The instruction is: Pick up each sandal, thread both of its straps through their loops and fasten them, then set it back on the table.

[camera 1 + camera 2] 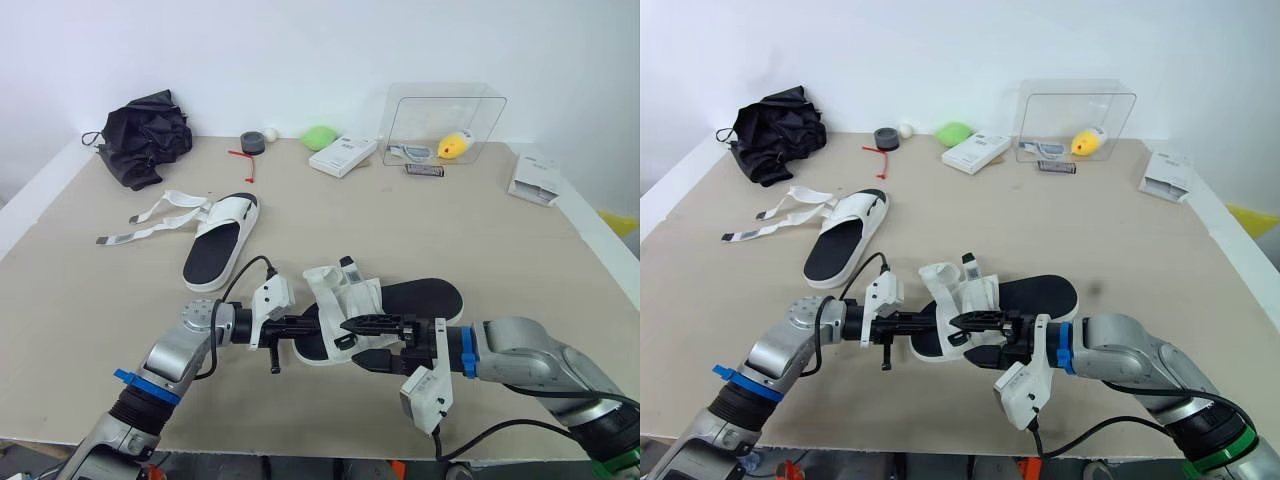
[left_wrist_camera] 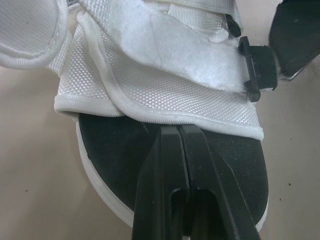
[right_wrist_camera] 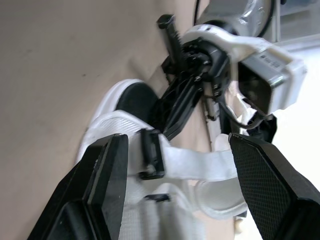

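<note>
The near sandal [image 1: 400,298], white with a black footbed, lies at the table's front centre between both grippers. My left gripper [image 1: 318,323] is shut, and its fingertips [image 2: 177,132] press on the footbed under the edge of the white upper [image 2: 165,75]. From the right, my right gripper [image 1: 362,343] stands open around the sandal's side. A white strap [image 3: 192,162] and its black buckle [image 3: 150,154] sit between its fingers [image 3: 107,170]. The second sandal [image 1: 222,240] lies farther back on the left, with both straps [image 1: 150,222] unfastened and spread out to the left.
Along the back edge are a black bundle of fabric [image 1: 145,135], a tape roll [image 1: 252,142], a green object [image 1: 320,136], a white box [image 1: 342,155] and a clear container [image 1: 445,122] with a yellow item [image 1: 455,146]. A small white box lies far right.
</note>
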`<state>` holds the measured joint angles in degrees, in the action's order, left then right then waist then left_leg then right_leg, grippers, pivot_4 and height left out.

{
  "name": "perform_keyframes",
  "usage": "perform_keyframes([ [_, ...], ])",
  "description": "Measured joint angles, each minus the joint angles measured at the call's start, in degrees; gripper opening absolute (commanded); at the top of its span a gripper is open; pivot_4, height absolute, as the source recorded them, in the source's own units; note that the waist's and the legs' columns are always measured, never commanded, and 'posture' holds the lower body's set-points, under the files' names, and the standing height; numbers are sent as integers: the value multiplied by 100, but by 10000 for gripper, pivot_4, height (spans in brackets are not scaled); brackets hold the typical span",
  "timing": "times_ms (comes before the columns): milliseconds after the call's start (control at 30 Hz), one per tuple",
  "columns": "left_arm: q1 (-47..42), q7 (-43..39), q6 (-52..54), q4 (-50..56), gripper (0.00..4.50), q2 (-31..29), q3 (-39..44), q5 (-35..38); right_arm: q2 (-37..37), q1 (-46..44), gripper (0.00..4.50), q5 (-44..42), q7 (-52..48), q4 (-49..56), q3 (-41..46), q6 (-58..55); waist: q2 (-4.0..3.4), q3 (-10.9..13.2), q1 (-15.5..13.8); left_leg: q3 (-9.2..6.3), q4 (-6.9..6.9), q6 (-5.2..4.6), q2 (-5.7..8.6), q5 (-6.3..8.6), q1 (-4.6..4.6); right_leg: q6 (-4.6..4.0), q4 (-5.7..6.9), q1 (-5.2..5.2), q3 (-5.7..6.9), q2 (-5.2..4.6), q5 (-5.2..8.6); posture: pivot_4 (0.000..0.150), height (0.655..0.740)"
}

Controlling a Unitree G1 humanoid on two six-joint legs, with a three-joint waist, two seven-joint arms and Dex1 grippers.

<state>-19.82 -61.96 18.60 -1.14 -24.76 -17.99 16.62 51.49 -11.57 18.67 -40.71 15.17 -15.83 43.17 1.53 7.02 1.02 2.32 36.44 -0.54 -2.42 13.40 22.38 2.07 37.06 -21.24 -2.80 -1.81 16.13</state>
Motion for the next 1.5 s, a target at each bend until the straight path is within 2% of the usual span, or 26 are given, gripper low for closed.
perform_keyframes([
  [567, 34, 40, 1, 39, 0, -7, 2, 0, -325, -182, 34909, 303, -40, -474, -24, 135, 0, 0, 2, 5, 1, 0, -1, 0, -6, 0, 4, 3, -6, 3, -2, 1500, 7400],
  [1000, 51, 144, 5, 48, 0, -54, 11, 0, -486, -172, 34909, 181, -181, -453, -56, -268, 0, -1, 5, 24, 6, 6, -23, -5, -28, -31, 8, 6, -35, 31, -17, 1500, 7400],
  [1500, 50, 124, 5, 54, 0, -57, 12, 1, -495, -104, 34909, 63, -158, -279, -33, -306, 1, 0, 6, 55, 7, 6, -26, -4, -31, -25, 8, -1, -58, 32, -17, 1500, 7400],
])
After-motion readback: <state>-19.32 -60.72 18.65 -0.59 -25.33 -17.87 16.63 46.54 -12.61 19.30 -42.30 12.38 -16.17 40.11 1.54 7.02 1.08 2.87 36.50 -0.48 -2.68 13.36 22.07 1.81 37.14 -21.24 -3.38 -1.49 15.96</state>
